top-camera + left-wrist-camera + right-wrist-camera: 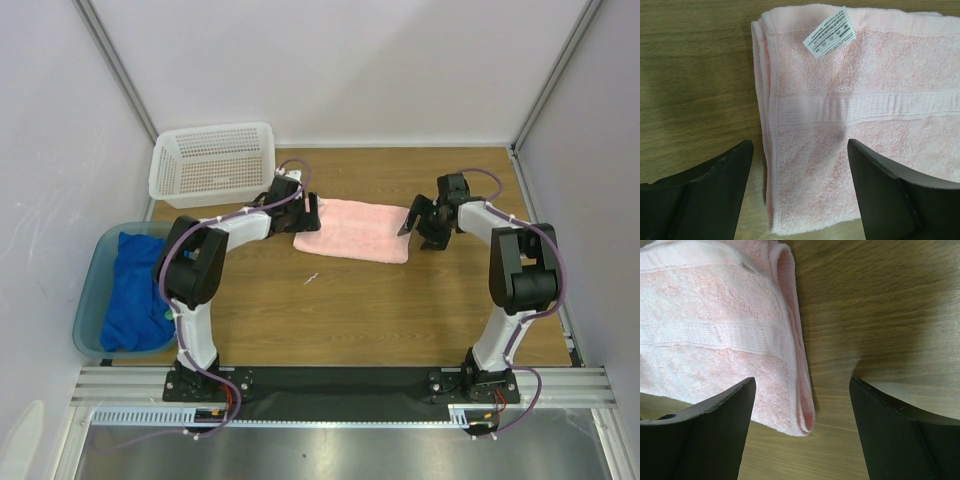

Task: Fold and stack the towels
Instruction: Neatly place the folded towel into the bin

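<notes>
Left gripper (pixel 311 212) and right gripper (pixel 414 222) are both hanging wide open and empty, each hovering over one short end of the folded pink towel (pixel 355 231), which is lying on the counter (pixel 400 305) with its long axis running left to right between my arms.

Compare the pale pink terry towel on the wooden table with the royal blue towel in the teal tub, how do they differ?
The pale pink terry towel lies folded in a flat rectangle; the royal blue towel is bunched up. The pink one rests on the wooden table; the blue one sits in the translucent teal plastic tub. Pink shows a white care label; blue shows none. Both are soft cloth.
</notes>
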